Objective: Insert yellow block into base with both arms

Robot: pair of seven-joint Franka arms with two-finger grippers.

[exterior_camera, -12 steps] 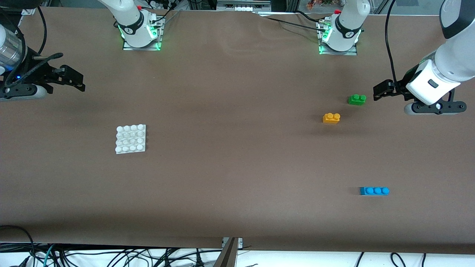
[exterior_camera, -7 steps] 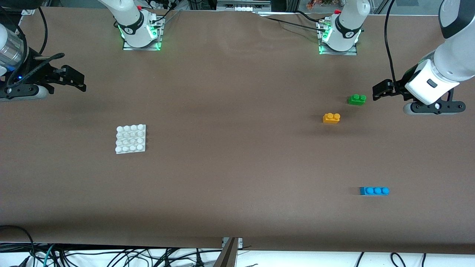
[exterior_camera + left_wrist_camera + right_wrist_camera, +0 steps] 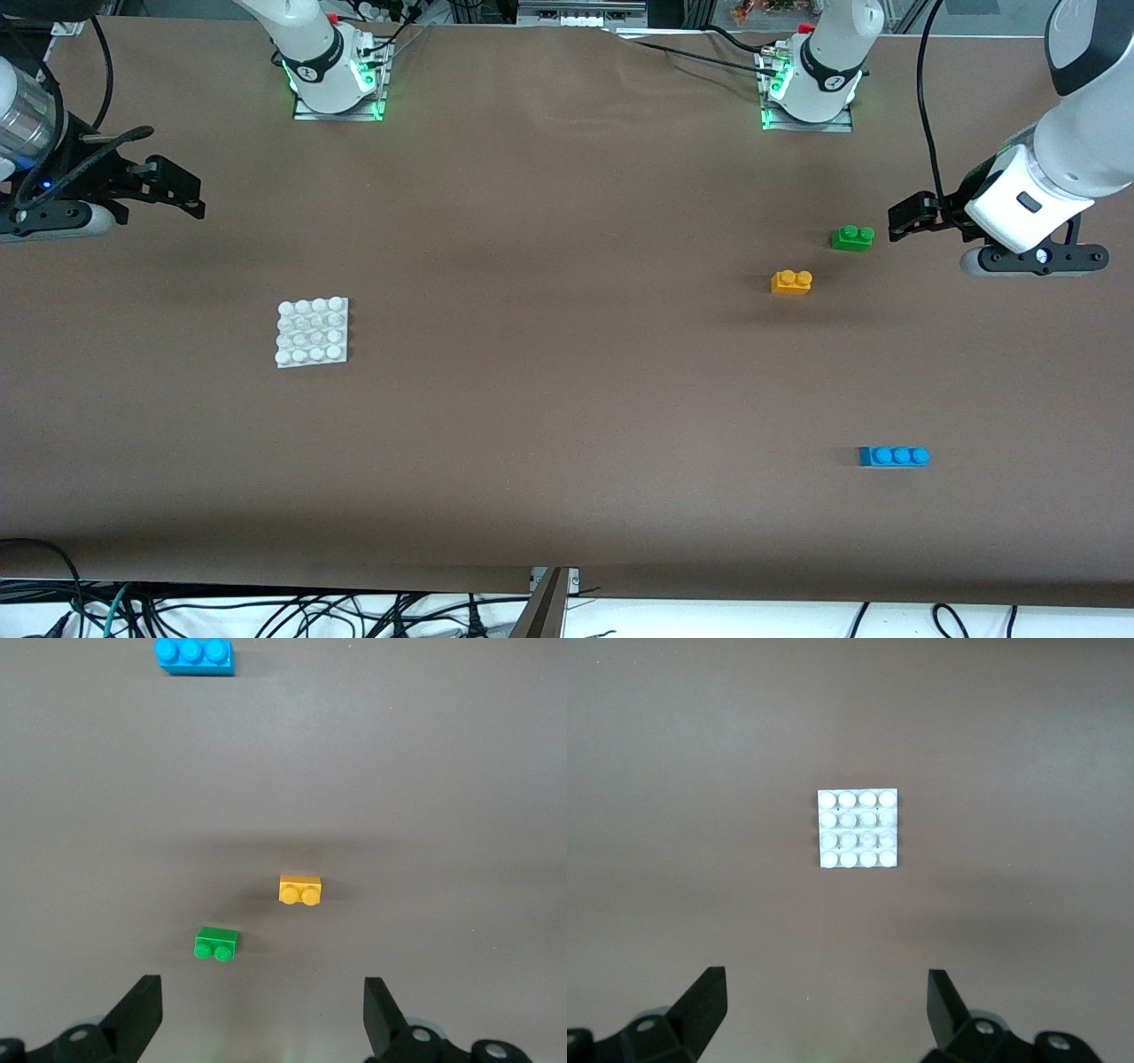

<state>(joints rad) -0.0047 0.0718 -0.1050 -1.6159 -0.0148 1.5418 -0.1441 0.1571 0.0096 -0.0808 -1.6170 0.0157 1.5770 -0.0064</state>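
We are at the start: the yellow block (image 3: 791,282) lies on the table toward the left arm's end, a little nearer the front camera than the green brick (image 3: 852,237), with the blue brick (image 3: 894,455) nearer still. The base (image 3: 312,332) lies well apart, toward the right arm's end. Our left gripper (image 3: 261,1014) hangs above the table beside the green brick, fingers spread and empty; our right gripper (image 3: 824,1010) hangs above its end, also spread and empty. We should centre on the yellow block and keep clear of the green one.
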